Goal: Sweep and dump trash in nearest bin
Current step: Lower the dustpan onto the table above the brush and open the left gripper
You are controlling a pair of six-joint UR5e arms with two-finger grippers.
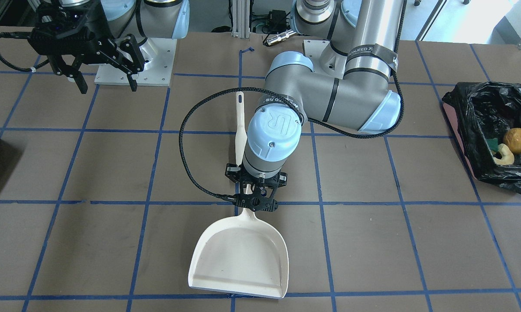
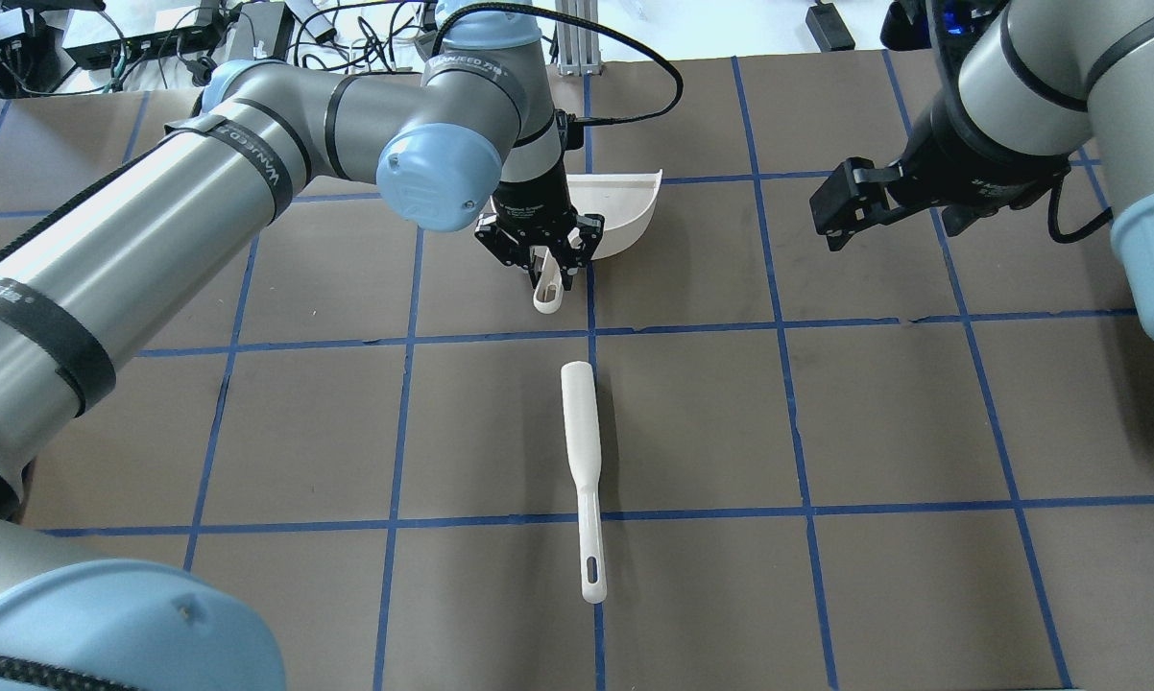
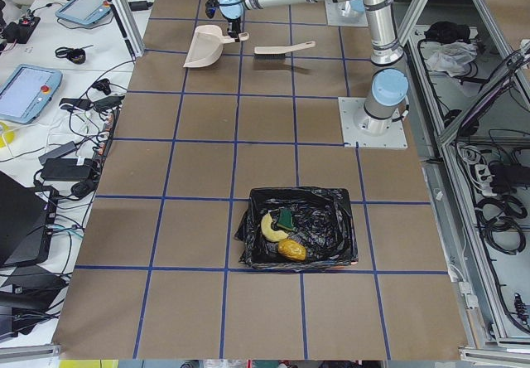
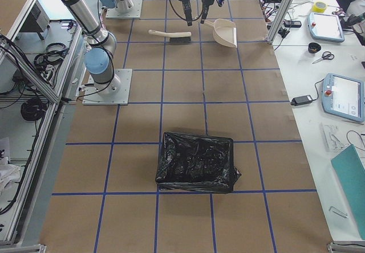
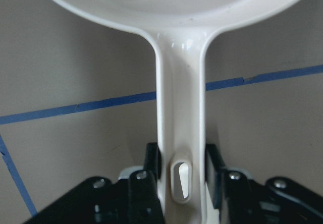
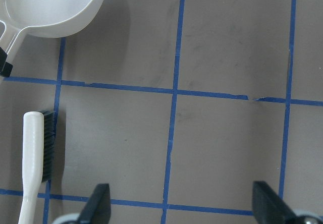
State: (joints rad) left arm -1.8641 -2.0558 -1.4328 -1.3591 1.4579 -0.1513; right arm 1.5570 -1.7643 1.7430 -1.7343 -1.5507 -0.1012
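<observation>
The white dustpan (image 1: 243, 255) is held empty above the table. My left gripper (image 1: 255, 207) is shut on its handle (image 5: 181, 108), with a finger pressed against each side. My right gripper (image 1: 108, 86) is open and empty, hovering above the table; its spread fingers show in the right wrist view (image 6: 184, 206). The bin (image 1: 453, 125), lined with a black bag, stands at the table's end on my left. Inside it lie the golden-brown lump (image 1: 516, 139), the pale yellow slice (image 1: 505, 157) and the green-edged wedge (image 1: 493, 145).
A white brush (image 2: 582, 451) with dark bristles lies on the table just behind the dustpan handle, towards my base. Blue tape lines grid the brown tabletop. Cables and tablets sit beyond the far edge (image 3: 33, 94).
</observation>
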